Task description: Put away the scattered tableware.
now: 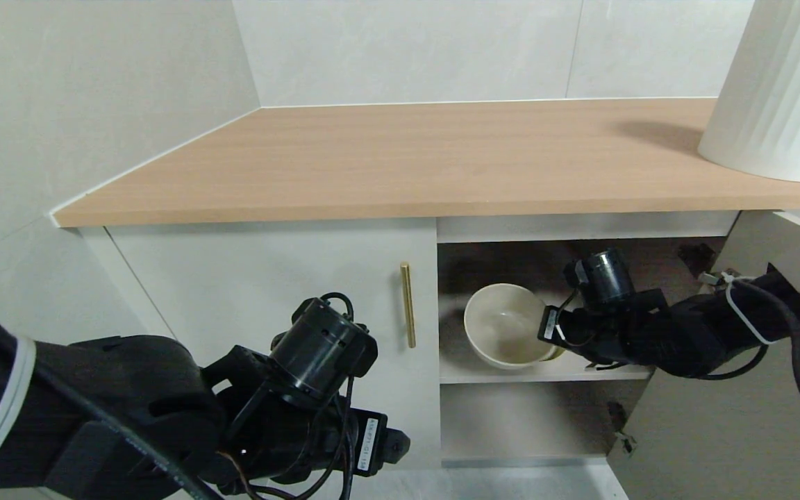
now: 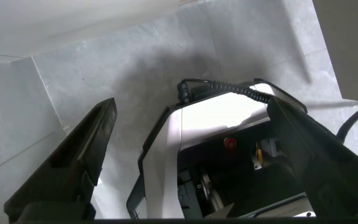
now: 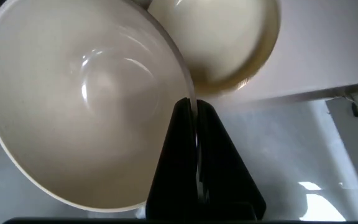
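Observation:
A cream bowl (image 1: 504, 325) is tilted on its side inside the open cabinet, just above the shelf (image 1: 473, 376). My right gripper (image 1: 547, 328) is shut on its rim; in the right wrist view the black fingers (image 3: 194, 134) pinch the edge of the bowl (image 3: 86, 106). Behind it a second pale dish with a yellowish rim (image 3: 229, 43) rests on the shelf, its edge (image 1: 558, 354) peeking out past the bowl. My left gripper (image 2: 197, 155) hangs low in front of the closed cabinet door, open and empty over the grey floor.
The closed left door has a brass handle (image 1: 407, 304). The right door (image 1: 719, 417) stands swung open beside my right arm. A tall white ribbed container (image 1: 782, 90) stands at the right end of the wooden countertop (image 1: 407, 160). A lower compartment (image 1: 518, 420) lies under the shelf.

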{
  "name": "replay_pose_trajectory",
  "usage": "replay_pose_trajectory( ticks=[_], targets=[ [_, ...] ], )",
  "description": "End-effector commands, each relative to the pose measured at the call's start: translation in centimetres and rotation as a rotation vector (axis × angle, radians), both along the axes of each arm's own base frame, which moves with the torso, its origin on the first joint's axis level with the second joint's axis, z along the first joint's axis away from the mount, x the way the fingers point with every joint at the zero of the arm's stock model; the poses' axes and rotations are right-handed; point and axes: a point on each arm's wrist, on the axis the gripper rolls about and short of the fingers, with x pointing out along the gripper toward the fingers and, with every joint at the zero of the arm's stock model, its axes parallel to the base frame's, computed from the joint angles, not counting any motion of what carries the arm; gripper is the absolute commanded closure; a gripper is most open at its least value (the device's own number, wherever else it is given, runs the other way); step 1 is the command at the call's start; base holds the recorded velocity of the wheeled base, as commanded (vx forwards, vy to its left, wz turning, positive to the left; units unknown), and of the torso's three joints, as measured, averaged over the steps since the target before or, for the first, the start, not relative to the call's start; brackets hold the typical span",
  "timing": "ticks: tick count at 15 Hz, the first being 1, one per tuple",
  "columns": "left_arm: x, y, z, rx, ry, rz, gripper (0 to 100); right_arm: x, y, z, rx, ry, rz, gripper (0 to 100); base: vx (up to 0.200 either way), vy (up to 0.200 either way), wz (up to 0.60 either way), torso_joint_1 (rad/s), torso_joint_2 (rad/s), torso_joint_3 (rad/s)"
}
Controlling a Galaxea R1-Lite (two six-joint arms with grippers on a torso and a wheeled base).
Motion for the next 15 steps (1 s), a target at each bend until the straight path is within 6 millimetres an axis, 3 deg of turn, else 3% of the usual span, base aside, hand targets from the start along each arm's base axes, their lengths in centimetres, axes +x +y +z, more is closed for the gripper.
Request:
replay_pose_trajectory(
  ticks=[1,6,15],
  targets=[
    [0.0,0.0,-0.1,0.002,0.002,0.001,0,1.4,-0.6,-0.6,0.007,-0.001,-0.051,100,0.0,0.0,0.0,0.0,0.0,0.0],
    [0.0,-0.1,-0.2,0.003,0.004,0.001,0,3.7,-2.0,-2.0,-0.018,-0.011,-0.177,100,0.0,0.0,0.0,0.0,0.0,0.0],
    [0.1,0.0,-0.2,0.004,0.005,0.002,0,4.6,-2.5,-3.5,-0.055,0.004,-0.221,100,0.0,0.0,0.0,0.0,0.0,0.0]
  ],
)
